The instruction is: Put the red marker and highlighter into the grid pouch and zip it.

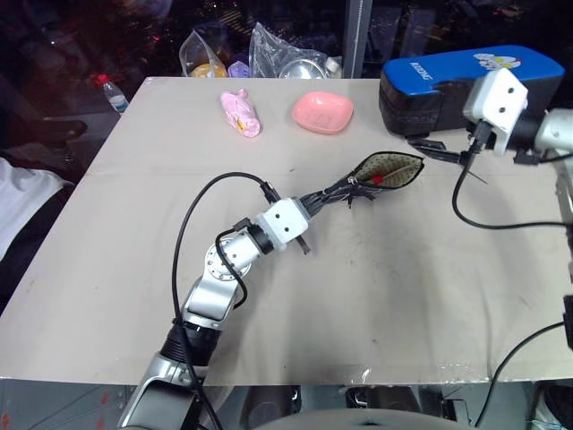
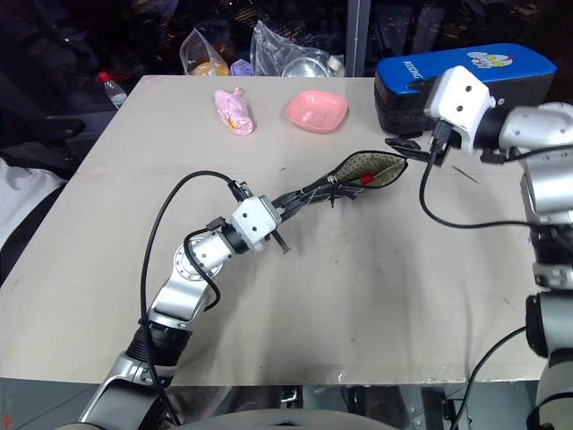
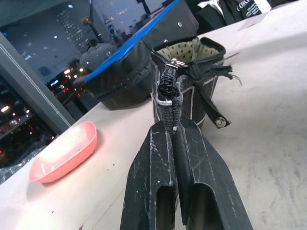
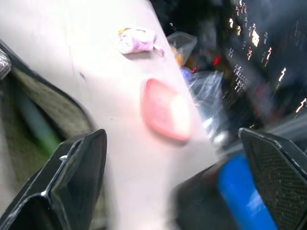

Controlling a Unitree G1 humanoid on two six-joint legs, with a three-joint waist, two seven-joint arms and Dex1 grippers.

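Note:
The grid pouch (image 1: 391, 169) lies open on the table, its dotted beige lining showing. The red marker's red end (image 1: 380, 178) peeks out of the pouch mouth. In the right wrist view the highlighter (image 4: 36, 127) is a green streak inside the pouch. My left gripper (image 1: 345, 191) reaches across the table and is shut on the pouch's near end, by the zipper; the left wrist view shows its fingers (image 3: 163, 153) pinching the fabric. My right gripper (image 1: 437, 148) hovers just past the pouch's far end, open and holding nothing, its fingers (image 4: 72, 177) wide apart.
A large blue-and-black case (image 1: 466, 81) stands at the back right, close behind my right gripper. A pink bowl (image 1: 322, 111) and a pink wrapped item (image 1: 241, 113) lie at the back. Plastic bags (image 1: 286, 54) sit beyond the far edge. A person's white sleeve (image 1: 22, 206) is at the left.

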